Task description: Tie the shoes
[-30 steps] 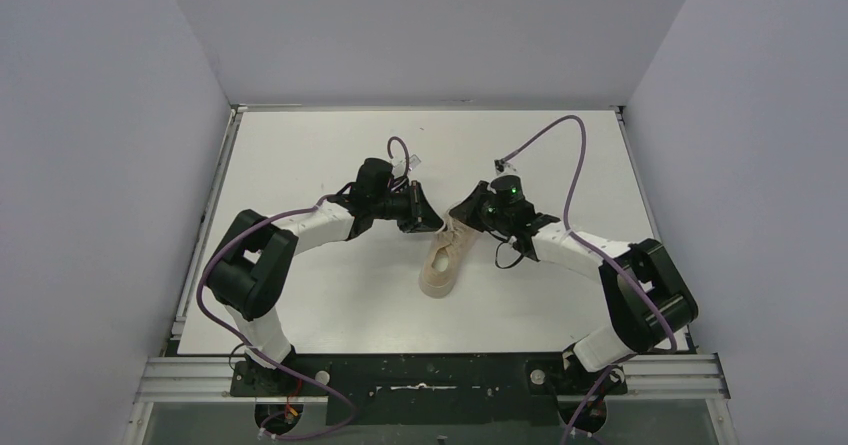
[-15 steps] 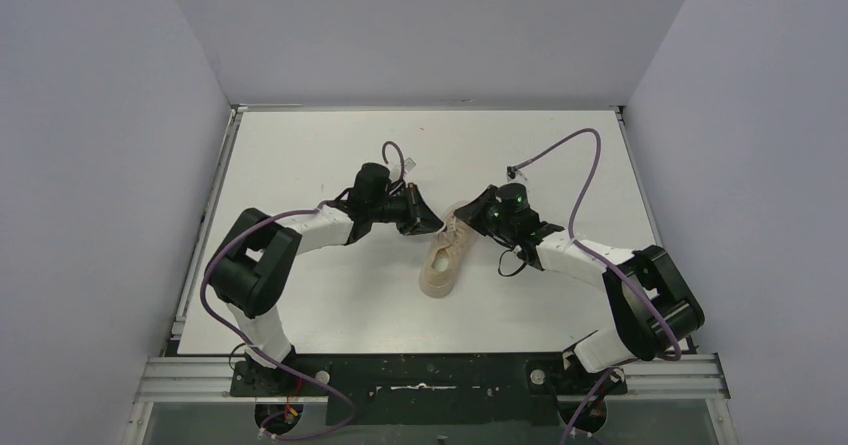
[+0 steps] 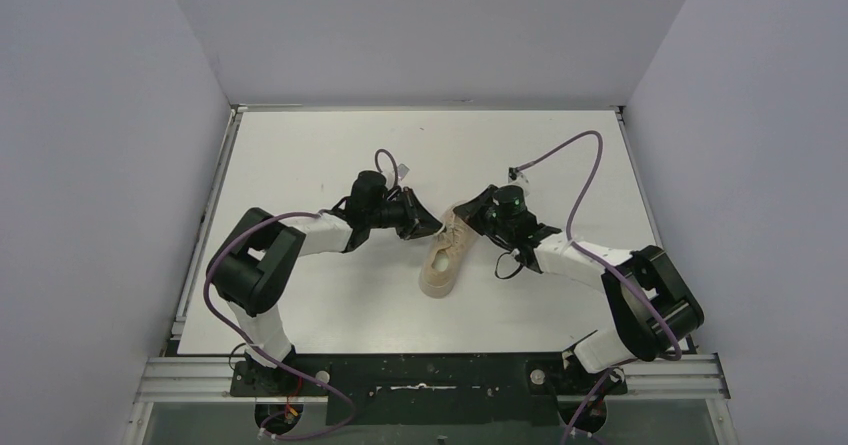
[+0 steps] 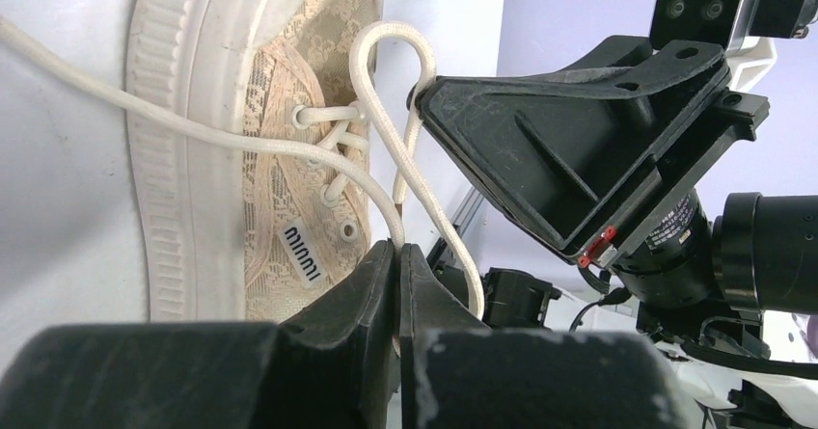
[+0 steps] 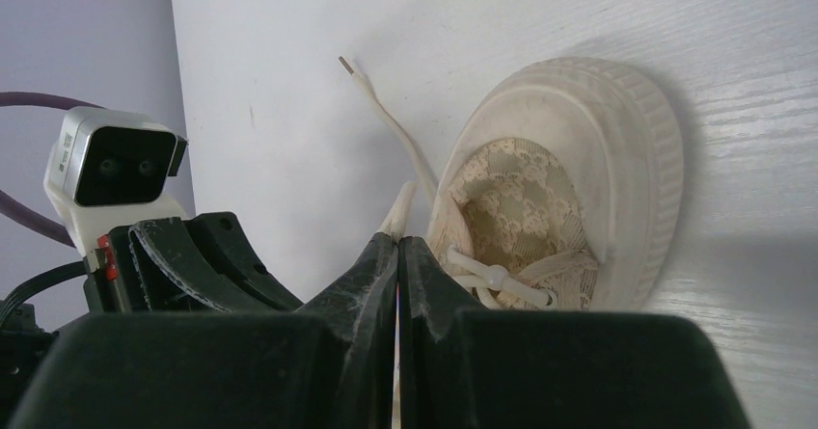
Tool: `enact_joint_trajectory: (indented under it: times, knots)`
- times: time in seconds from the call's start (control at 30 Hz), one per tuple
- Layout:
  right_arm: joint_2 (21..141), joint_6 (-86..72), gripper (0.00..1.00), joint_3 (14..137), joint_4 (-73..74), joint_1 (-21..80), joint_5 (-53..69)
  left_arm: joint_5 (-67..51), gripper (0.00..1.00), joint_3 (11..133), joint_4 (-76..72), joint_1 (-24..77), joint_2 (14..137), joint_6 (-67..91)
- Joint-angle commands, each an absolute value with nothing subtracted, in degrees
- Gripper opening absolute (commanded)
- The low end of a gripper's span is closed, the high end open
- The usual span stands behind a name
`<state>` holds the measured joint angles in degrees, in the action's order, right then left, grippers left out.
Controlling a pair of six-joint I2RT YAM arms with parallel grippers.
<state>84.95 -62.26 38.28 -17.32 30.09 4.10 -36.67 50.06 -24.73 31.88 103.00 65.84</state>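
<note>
A small cream-beige sneaker [image 3: 444,258] lies mid-table, heel toward the arm bases. It also shows in the left wrist view [image 4: 289,140] and the right wrist view [image 5: 569,169]. My left gripper [image 3: 428,224] is at the shoe's far left side, shut on a cream lace [image 4: 381,193] that forms a loop [image 4: 391,39] over the eyelets. My right gripper [image 3: 473,215] is at the shoe's far right side, shut on another lace [image 5: 397,207]. A loose lace end [image 5: 371,92] trails on the table beyond the shoe.
The white table [image 3: 330,155] is walled on three sides by grey panels. Purple cables [image 3: 560,150] arc above both arms. A metal rail [image 3: 430,375] with the arm bases runs along the near edge.
Both grippers have stayed in nearly the same place at the shoe, still holding the laces. The shoe has stayed in place.
</note>
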Motion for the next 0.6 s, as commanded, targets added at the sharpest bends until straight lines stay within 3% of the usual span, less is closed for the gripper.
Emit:
enact_joint_trajectory:
  times: [0.0,0.57]
  knots:
    - [84.56,-62.35,0.00,38.47,-22.34,31.14,1.58,-36.21,0.00,49.39,-30.23,31.77,102.74,67.49]
    - [84.09,-62.91,0.00,37.68,-19.86,34.02,1.22,-36.80,0.00,47.90,-33.59,31.92,102.96,68.72]
